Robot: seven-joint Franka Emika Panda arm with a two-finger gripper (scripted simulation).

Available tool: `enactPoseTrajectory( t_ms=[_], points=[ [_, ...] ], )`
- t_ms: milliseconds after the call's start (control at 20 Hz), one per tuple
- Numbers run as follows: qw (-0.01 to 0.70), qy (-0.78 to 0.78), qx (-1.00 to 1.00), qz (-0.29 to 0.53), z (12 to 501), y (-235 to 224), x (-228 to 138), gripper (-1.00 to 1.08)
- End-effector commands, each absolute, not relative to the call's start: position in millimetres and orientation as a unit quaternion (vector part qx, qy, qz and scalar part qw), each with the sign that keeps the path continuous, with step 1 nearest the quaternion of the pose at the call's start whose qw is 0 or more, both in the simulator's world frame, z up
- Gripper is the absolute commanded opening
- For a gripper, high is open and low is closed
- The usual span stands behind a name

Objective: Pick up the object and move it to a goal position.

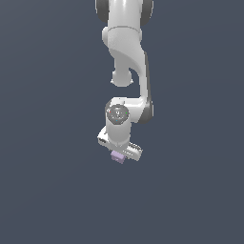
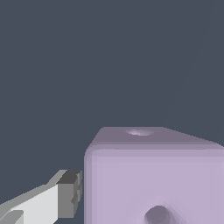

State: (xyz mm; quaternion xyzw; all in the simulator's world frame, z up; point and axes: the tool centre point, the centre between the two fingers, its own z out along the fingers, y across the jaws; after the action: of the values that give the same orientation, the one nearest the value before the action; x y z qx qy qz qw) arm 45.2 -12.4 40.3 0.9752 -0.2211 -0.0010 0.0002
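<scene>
Closest to the wrist camera: the cube (image 2: 153,175), pale lilac, filling much of that view, with a dark round dent on the facing side and a paler one on the adjoining face. Just beside it, one grey finger pad (image 2: 70,192) on a white finger, a thin gap showing between pad and cube edge (second finger out of sight). Cannot tell whether clamped on the cube or loose around it.

In the exterior view, the same cube (image 1: 117,156) peeking out directly under the white gripper (image 1: 119,151), much narrower than the gripper body. Above that, the white arm (image 1: 126,52) rising to the top edge of the picture.

All around and beyond, plain dark blue-grey surface (image 1: 190,190), open on every side. Edges of that surface not visible.
</scene>
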Motion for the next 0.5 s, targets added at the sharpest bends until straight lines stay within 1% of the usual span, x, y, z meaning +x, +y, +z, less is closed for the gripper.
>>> enactPoseTrajectory(
  t_ms=[0,50,450],
  points=[
    [0.000,-0.221,0.975,0.000,39.4,-12.4,46.5,1.00],
    [0.000,-0.221,0.975,0.000,39.4,-12.4,46.5,-1.00],
    [0.000,-0.221,0.975,0.000,39.4,-12.4,46.5,-1.00]
  ],
)
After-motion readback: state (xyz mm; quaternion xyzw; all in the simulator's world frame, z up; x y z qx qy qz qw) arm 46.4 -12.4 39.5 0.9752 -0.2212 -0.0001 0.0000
